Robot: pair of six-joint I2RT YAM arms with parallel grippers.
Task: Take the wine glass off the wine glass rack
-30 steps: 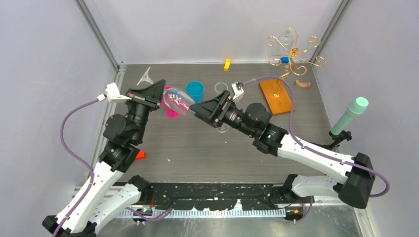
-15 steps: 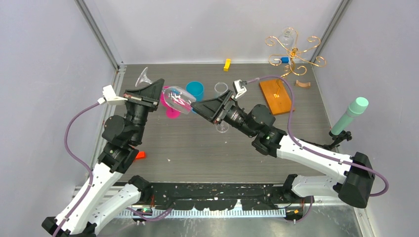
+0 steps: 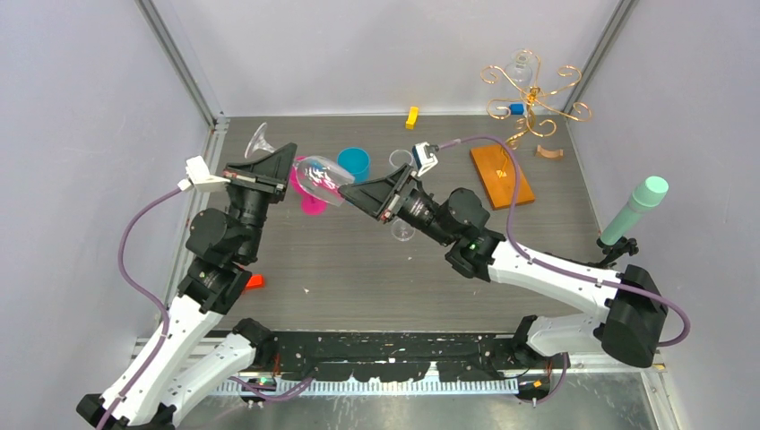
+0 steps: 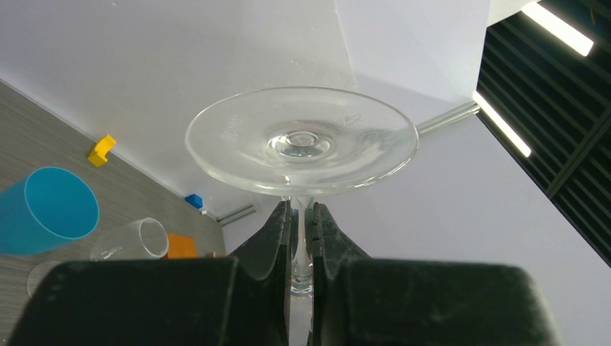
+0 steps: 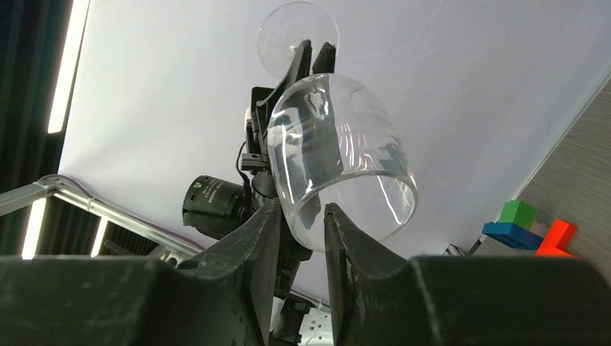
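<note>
Grey wood-grain tabletop [image 3: 376, 269], closed in by pale walls at the back and both sides. Item one: clear stemmed wine glass [image 3: 321, 179], off its stand and raised above the tabletop left of centre, lying roughly level, with its round foot towards the back-left corner and its bowl mouth towards the right arm. Left hand [image 4: 301, 216]: fingers closed tight on the stem just under the foot, carrying the glass. Right hand [image 5: 301, 209]: fingers partly parted, one on either side of the lower edge of the bowl's rim; whether they actually press on the glass cannot be told. Item two: gold wire wine glass rack [image 3: 533, 90] with curled spiral arms, at the back right, well apart from the held glass, standing on a flat orange-brown rectangular wooden base [image 3: 502, 176]; a small clear glass shape [image 3: 520, 65] shows among its upper curls. Sundries on the tabletop: turquoise plastic cup [image 3: 355, 164] just behind the held bowl; pink cup [image 3: 311, 199] below the bowl in the overhead view; clear tumbler [image 3: 401, 159] beside the turquoise cup; small yellow block [image 3: 412, 116] near the back wall; mint-green cylinder [image 3: 638, 208] at the right edge, tilted on a black mount.
</note>
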